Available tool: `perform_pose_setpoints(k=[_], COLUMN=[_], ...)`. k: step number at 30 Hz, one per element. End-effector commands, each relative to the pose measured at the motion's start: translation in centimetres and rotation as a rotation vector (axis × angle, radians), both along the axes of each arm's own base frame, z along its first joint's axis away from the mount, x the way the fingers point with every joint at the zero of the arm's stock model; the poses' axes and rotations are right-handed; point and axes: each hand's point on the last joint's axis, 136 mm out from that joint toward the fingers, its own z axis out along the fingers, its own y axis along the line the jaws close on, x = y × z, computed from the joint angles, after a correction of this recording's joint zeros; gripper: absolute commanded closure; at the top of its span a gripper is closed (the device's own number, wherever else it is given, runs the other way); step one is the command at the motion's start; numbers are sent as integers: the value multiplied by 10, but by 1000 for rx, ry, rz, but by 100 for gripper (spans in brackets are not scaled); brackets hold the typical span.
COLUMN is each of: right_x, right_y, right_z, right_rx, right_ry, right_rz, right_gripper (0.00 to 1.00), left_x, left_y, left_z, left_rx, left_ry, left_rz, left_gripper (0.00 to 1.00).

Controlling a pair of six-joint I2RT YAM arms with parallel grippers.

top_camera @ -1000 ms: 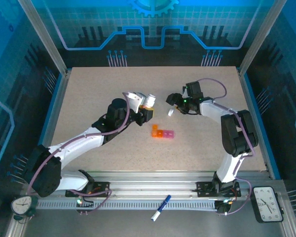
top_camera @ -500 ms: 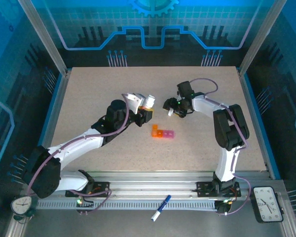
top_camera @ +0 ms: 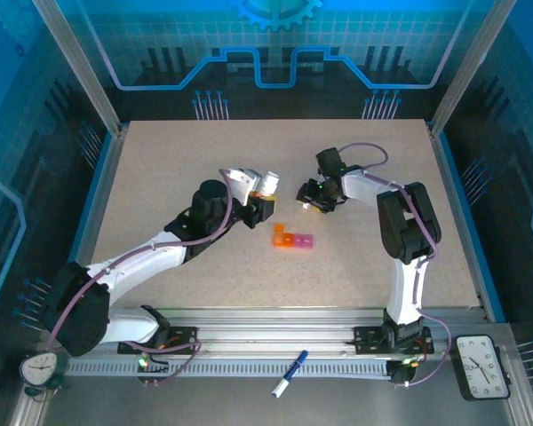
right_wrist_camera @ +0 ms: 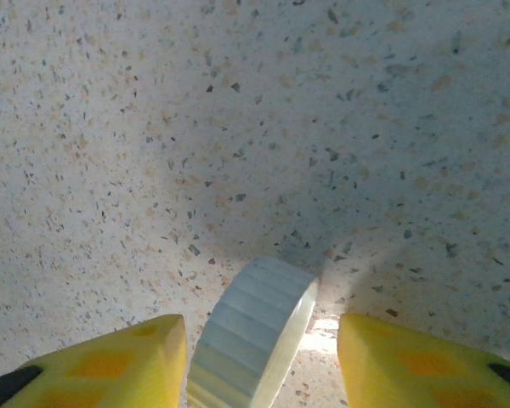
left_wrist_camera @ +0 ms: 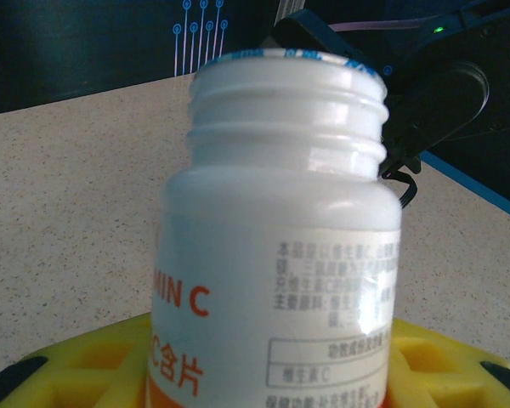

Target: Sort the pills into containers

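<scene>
Bright even overhead light, soft shadows, faint glare on bottle (left_wrist_camera: 276, 246)

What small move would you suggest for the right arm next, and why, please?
Probably lift the right tool straight up off the cap. The cap stands on edge on the table with a visible gap on one side, so it looks free, and the bottle in the left tool is already uncapped for pouring.

One bottle (left_wrist_camera: 280, 255), one cap (right_wrist_camera: 255, 331), perhaps four containers (top_camera: 291, 238).
</scene>
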Motion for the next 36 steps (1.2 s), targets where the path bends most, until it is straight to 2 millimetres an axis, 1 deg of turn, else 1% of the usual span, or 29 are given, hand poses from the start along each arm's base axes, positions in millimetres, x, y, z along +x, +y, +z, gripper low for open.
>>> perform_pose_setpoints(k=[1,6,10,18,20,22,26,29,32,36], right_x=[3,5,4,-3,-6,-8,-17,-26,-35,-47], right_y=[-3,-10,-18,-35,-39,-42,-49,-57,-64,-69], right_z=[-3,-3,-6,-11,-11,-11,-7,-5,-2,5], right_rx=[26,100,154,237,232,230,208,184,168,175], right_ry=[-9,-39,-48,-65,-65,-65,-58,-48,-43,-52], right_rz=[-4,-35,-76,-150,-158,-163,-170,-186,-195,-201], right_gripper=[55,63,67,68,67,62,45,36,34,33], left_x=[-5,-4,-4,-4,-4,-4,-5,-6,-8,-12], left_y=[-1,-2,-3,-5,-5,-5,-5,-4,-2,1], left_z=[13,13,13,13,13,13,14,14,14,12], left_rx=[-33,-36,-39,-44,-46,-45,-46,-47,-45,-37], left_ry=[-30,-22,-14,-2,-1,1,0,-2,-6,-8], left_rz=[-4,-5,-9,-16,-16,-16,-17,-17,-15,-15], left_gripper=[100,100,100,100,100,100,100,100,100,100])
